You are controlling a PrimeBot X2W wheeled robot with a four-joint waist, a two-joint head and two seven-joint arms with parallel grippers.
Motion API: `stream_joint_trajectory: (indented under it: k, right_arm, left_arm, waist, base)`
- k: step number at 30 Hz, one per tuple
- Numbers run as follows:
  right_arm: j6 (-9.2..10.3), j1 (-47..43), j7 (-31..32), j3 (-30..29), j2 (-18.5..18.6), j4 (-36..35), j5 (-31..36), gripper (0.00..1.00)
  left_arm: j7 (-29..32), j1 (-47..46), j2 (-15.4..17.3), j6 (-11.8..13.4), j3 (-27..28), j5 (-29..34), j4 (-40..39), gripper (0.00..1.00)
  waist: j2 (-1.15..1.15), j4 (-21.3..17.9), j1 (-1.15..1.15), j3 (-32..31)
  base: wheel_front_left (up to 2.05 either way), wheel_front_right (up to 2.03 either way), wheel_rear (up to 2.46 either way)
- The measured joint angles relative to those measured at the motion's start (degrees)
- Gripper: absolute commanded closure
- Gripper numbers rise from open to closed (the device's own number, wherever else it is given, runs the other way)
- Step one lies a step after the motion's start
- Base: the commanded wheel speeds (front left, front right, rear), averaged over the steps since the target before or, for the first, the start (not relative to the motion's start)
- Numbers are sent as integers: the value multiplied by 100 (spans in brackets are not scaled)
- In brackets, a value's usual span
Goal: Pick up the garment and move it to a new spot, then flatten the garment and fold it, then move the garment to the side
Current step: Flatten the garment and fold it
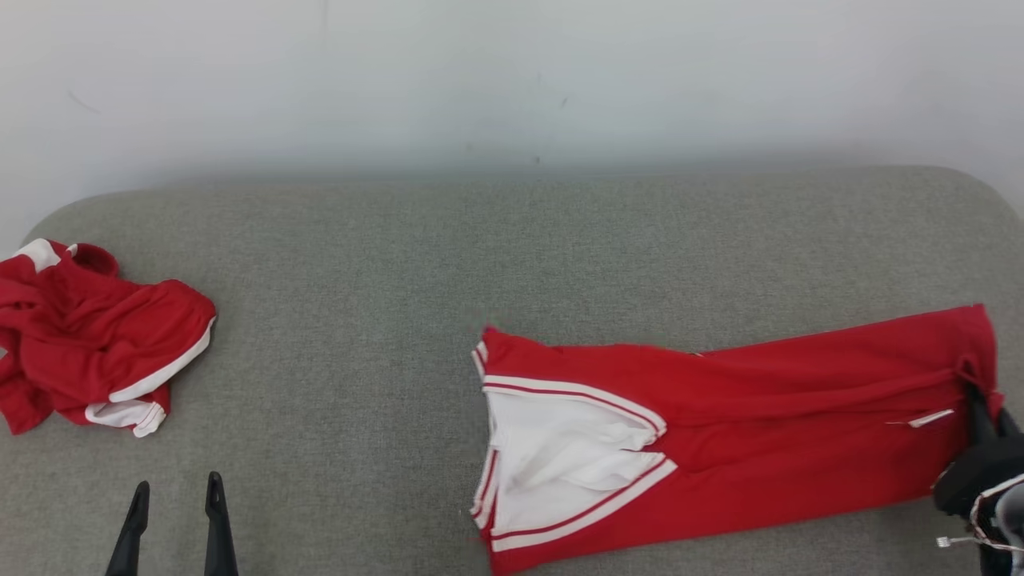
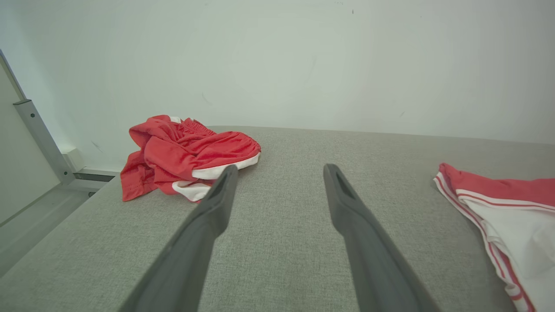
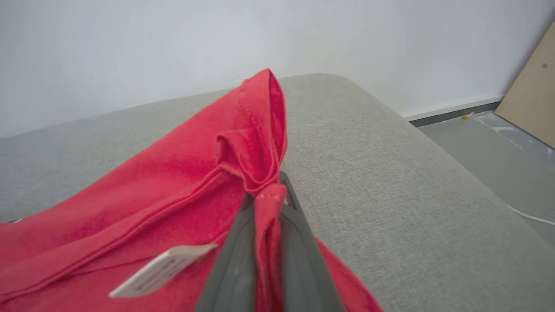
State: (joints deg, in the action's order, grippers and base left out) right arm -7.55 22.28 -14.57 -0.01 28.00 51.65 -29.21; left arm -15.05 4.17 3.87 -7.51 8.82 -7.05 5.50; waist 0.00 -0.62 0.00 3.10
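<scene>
Grey cushion (image 1: 512, 240) is covered right of centre by the spread red garment (image 1: 760, 416), its bunched edge clamped in the closed right gripper (image 3: 271, 190), with the left gripper (image 1: 178, 482) spread wide and empty; that thin hold could be slipped by a hard tug.

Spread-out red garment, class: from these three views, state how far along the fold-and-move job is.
Done: the red garment lies stretched out, mostly flat, on the grey cushion. In hand: the right pincer is shut on a bunched edge at its end; the left pincer is open, holding nothing. Left: apparently the rest of the folding, the sides being already folded in, and the move aside.
</scene>
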Motion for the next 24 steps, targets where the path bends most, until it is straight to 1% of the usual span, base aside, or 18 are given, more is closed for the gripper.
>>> stream_joint_trajectory:
  k: [3, 6, 14, 16, 17, 24]
  right_arm:
    - [0, 19, -8, -58, 108, -16, 55, 100]
    - [0, 61, 0, 25, -21, -209, 158, 100]
    - [0, 73, 221, 590, -845, -1080, 314, 100]
    - [0, 47, 299, 748, -1065, -1300, 336, 100]
    - [0, 14, 360, 913, -1282, -1510, 350, 100]
    - [0, -98, 635, 1464, -1929, -2024, 404, 100]
  left_arm:
    - [0, 23, -2, 0, 40, 0, -21, 0]
    - [0, 37, -14, 0, 49, -1, -29, 0]
    - [0, 55, -45, 0, 18, -1, -9, 0]
    - [0, 54, -49, 0, -13, -2, 7, 0]
    - [0, 51, -54, 0, -52, -2, 15, 0]
    - [0, 37, -57, 0, -171, -20, 45, 0]
  waist:
    - [0, -45, 0, -20]
    - [0, -94, 0, -34]
    - [0, -122, 0, -76]
    - [0, -95, 0, -85]
    - [0, -56, 0, -93]
    - [0, 128, 0, -110]
  base:
    - [0, 0, 0]
    - [0, 0, 0]
    - [0, 0, 0]
    - [0, 0, 0]
    - [0, 0, 0]
    - [0, 0, 0]
